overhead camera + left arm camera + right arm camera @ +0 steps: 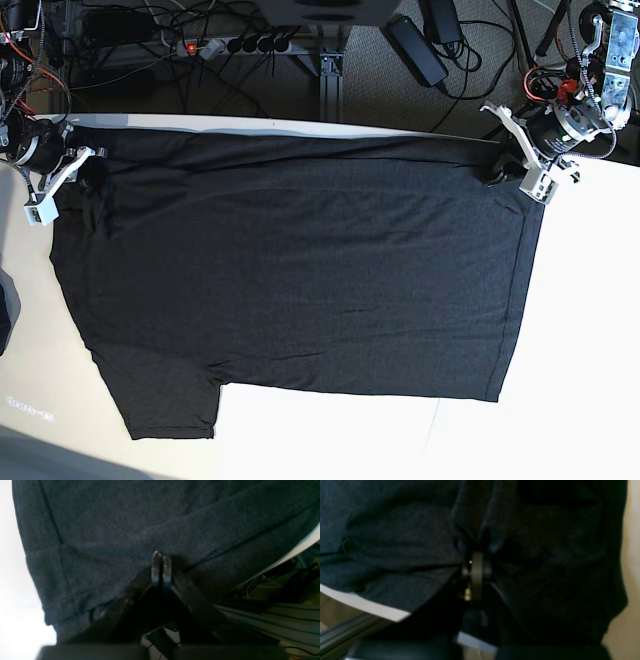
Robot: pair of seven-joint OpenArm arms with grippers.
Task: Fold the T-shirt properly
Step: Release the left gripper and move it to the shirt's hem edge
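T-shirt (300,280) lies flat on the table (560,400), long axis along the far edge; hem toward the right edge, one sleeve toward the near-left corner. Plain dark side up. Left gripper (497,176) pinches the far hem corner. Right gripper (85,177) pinches cloth at the far-left end.

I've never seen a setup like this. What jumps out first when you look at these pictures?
A big dark T-shirt lies spread over most of the white table, one sleeve pointing toward the near left corner in the base view. At its far edge, the left gripper and the right gripper each pinch a corner of the cloth. Behind the table lies a tangle of cables.
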